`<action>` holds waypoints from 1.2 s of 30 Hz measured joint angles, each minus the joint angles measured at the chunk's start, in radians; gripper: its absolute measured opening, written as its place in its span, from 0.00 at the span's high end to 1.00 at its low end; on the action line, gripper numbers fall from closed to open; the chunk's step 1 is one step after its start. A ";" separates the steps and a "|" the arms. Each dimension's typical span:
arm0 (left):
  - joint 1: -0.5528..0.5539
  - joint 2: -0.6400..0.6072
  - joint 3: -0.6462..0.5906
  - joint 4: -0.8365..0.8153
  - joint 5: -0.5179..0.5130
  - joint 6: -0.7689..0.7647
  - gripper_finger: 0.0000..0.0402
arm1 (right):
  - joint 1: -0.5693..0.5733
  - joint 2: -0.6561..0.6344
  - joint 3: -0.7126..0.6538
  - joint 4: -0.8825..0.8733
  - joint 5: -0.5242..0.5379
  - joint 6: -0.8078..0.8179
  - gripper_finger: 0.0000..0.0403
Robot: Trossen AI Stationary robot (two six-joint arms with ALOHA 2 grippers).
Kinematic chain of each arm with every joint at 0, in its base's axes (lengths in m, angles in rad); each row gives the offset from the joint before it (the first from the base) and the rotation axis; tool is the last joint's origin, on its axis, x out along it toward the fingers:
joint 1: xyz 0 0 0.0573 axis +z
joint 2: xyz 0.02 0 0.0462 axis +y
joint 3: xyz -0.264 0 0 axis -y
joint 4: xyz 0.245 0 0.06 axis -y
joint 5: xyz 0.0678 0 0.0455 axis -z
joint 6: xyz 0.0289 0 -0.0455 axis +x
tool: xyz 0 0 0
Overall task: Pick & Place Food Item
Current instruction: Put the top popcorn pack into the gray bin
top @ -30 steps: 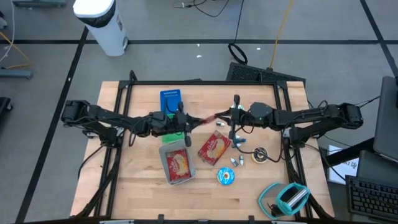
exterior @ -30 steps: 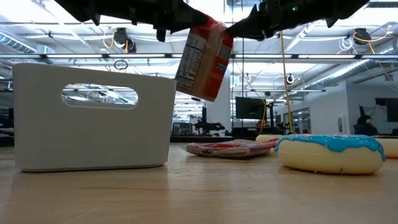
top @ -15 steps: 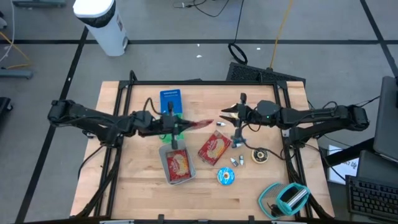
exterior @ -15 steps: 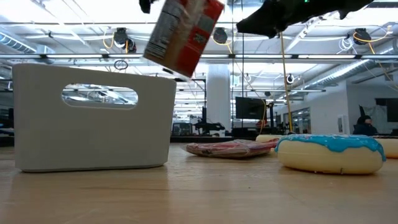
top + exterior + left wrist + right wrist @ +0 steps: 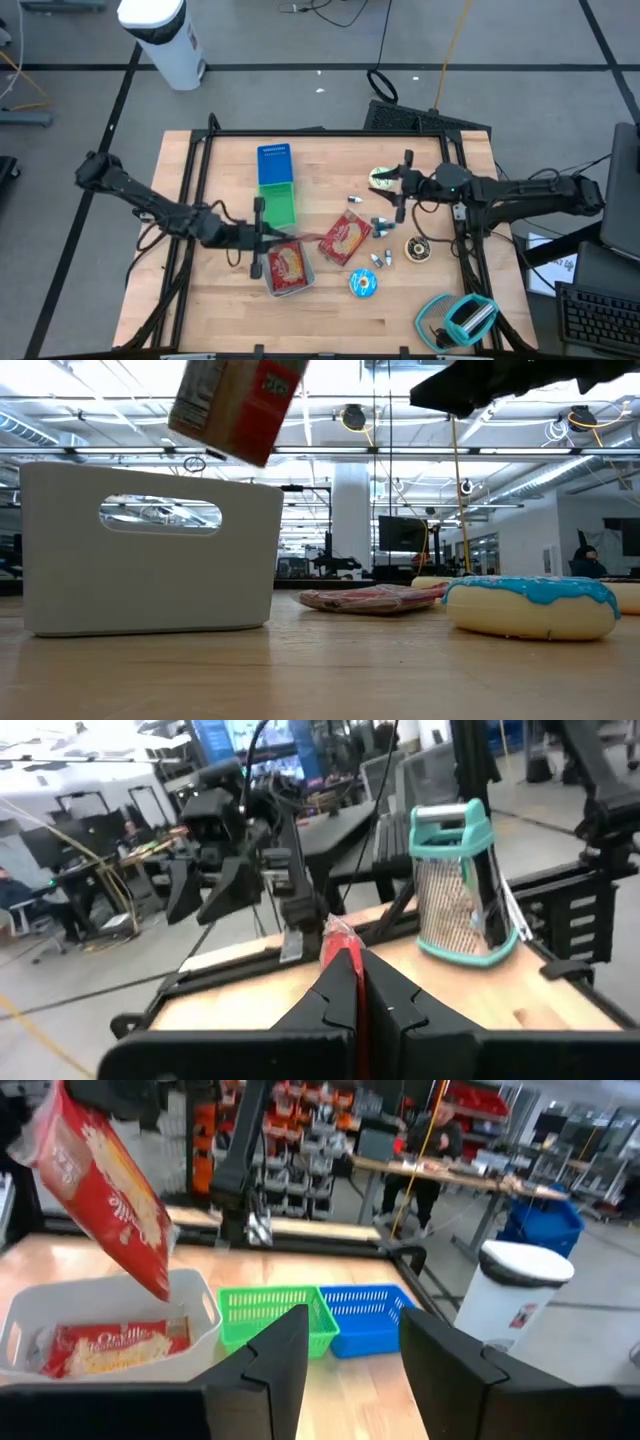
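One red printed food pouch (image 5: 238, 405) hangs tilted in the air just above the rim of the pale plastic bin with a handle slot (image 5: 150, 550). The left end effector (image 5: 346, 966) is pinched narrow on the pouch's edge and carries it alone. A second ago both arms held this pouch between them over the middle of the wooden worktop (image 5: 220, 310). Since then the right end effector (image 5: 399, 190) has let go and drawn back toward its own side, its fingers now standing apart with nothing between them. The left arm has meanwhile swung the pouch across to the bin.

The handover looks finished, so what remains is the drop. A similar red pouch (image 5: 110, 1345) already lies flat inside the bin, and a third red pouch (image 5: 345, 238) rests on the worktop just beside it. A green slatted basket (image 5: 278, 205) and a blue one (image 5: 273, 162) stand beyond the bin. A blue-iced toy doughnut (image 5: 530, 605) sits nearer the front edge.
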 joint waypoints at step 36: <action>-0.144 0.199 -0.276 0.513 -0.124 -0.612 1.00 | 0.000 -0.039 -0.150 0.164 -0.004 0.041 0.65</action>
